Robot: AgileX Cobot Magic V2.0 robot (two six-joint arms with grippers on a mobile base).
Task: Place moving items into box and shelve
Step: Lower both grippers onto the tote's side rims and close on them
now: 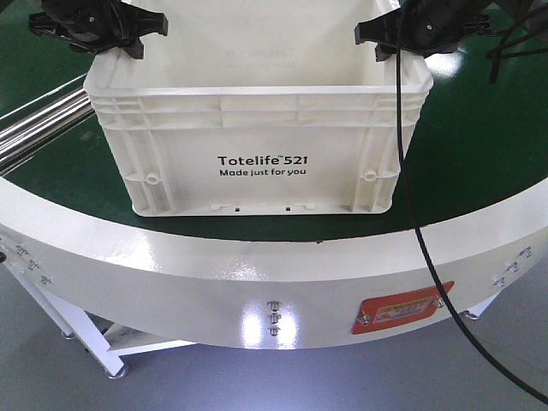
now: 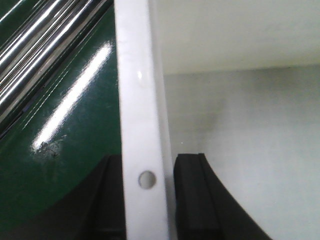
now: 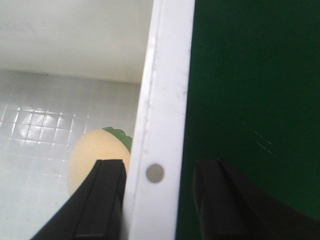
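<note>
Packing looked done and the lift for shelving was in hand. The left gripper (image 2: 146, 167) straddled the box (image 1: 257, 128) rim, fingers narrow; whether clamped, I could not tell. The right gripper (image 3: 160, 167) straddled its own rim, slack outside. The yellow fruit (image 3: 92, 150) lay just inside its inner finger. The next move called for both to close and lift level

L gripper (image 2: 148, 160) straddles side rim of white box (image 2: 137, 100): one black finger (image 2: 100, 200) outside, over green surface (image 2: 75, 150); other inside. Firm contact w/ rim not confirmable. Small hole (image 2: 147, 179) in rim btwn fingers. Chrome rails (image 2: 45, 35) top-left. Glare streaks and a scuff on the green.
</note>
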